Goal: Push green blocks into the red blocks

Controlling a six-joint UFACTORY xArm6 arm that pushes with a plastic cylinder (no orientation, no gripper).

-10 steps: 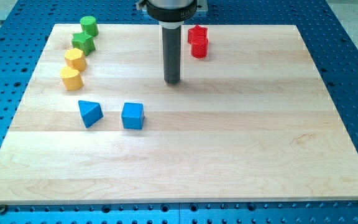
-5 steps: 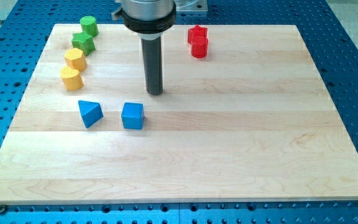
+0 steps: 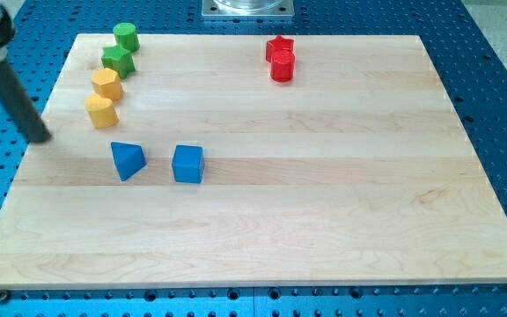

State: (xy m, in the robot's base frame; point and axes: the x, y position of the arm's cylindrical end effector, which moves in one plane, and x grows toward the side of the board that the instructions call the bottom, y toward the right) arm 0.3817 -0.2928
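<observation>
Now the rod's tip (image 3: 40,137) sits at the far left edge of the tabletop (image 3: 324,220). This arm has no gripper, so nothing is open or shut or gripped; the rod only pushes.

Just to the right of the tip, and a little toward the view's top, lies the lower yellow block (image 3: 100,112), with the upper yellow block (image 3: 106,84) touching or nearly touching it beyond. Farther up and right of the tip are the two green blocks: a star-like one (image 3: 118,61) and a round cylinder (image 3: 126,37). Right of the tip and slightly lower sit the blue wedge (image 3: 128,160) and then the blue cube (image 3: 187,164). Well apart, far to the tip's right near the top edge, stand the two red blocks (image 3: 280,58), touching each other.

To do the step well, the tip probably needs to get to the left side of the green blocks without clipping the yellow ones. Then it should push rightward along the top edge, keeping contact centred so each green block does not spin aside.
</observation>
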